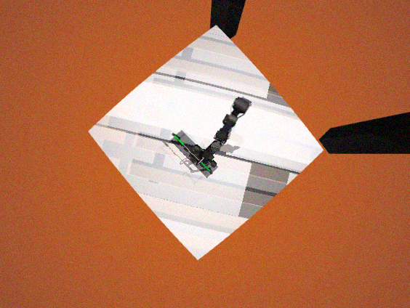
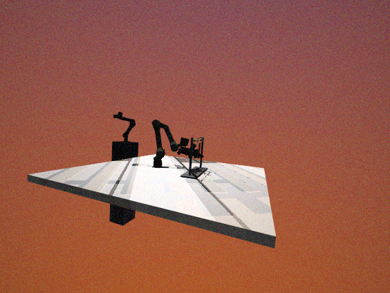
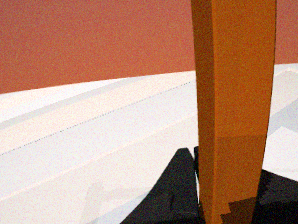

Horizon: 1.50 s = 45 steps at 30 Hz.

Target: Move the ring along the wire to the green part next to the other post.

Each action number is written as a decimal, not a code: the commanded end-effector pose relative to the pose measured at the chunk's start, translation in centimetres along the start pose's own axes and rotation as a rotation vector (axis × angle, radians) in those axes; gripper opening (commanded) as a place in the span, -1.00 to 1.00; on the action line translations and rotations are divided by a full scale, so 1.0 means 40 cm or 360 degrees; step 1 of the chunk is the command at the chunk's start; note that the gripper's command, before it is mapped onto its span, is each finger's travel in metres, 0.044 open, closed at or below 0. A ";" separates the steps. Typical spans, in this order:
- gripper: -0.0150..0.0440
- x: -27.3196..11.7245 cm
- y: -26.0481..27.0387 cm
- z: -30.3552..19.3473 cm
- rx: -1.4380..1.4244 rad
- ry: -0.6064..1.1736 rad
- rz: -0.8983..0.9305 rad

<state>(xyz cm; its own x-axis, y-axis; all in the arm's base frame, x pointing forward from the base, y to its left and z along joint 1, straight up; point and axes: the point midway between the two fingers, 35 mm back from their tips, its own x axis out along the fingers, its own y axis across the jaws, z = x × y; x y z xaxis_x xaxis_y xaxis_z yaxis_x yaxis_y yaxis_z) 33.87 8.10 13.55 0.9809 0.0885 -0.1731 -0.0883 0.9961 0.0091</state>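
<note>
My gripper (image 3: 191, 157) is shut on the upright orange handle (image 3: 240, 75), which fills the right of the wrist view. The ring (image 1: 200, 160) (image 2: 200, 139) is around the wire above the gripper, at or near the inner end of the lower-right green part (image 1: 206, 167). Whether it touches the wire is too small to tell. The other green part (image 1: 178, 139) is at the upper left, with the thin grey wire between them. In the exterior view the near post (image 2: 190, 162) stands left and the far post (image 2: 201, 146) right, closer to the ring.
The posts stand on a dark base (image 1: 182, 134) on the patterned table (image 2: 155, 186). The arm (image 1: 228, 125) reaches in from the upper right. A second small arm (image 2: 131, 125) stands on a black block (image 2: 124, 150) behind the table. Dark shapes show beyond the table (image 1: 367, 136).
</note>
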 end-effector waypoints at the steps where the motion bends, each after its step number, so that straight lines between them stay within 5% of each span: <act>1: -1.00 0.001 0.008 0.003 -0.0005 -0.0006 -0.0001; 45: -1.00 0.009 0.061 -0.035 -0.0005 -0.0007 0.0007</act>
<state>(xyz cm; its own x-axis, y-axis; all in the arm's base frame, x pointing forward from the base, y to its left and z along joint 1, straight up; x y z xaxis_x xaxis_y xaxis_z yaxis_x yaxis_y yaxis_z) 33.77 10.60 12.15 0.9809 0.0960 -0.1689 -0.0967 0.9953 0.0041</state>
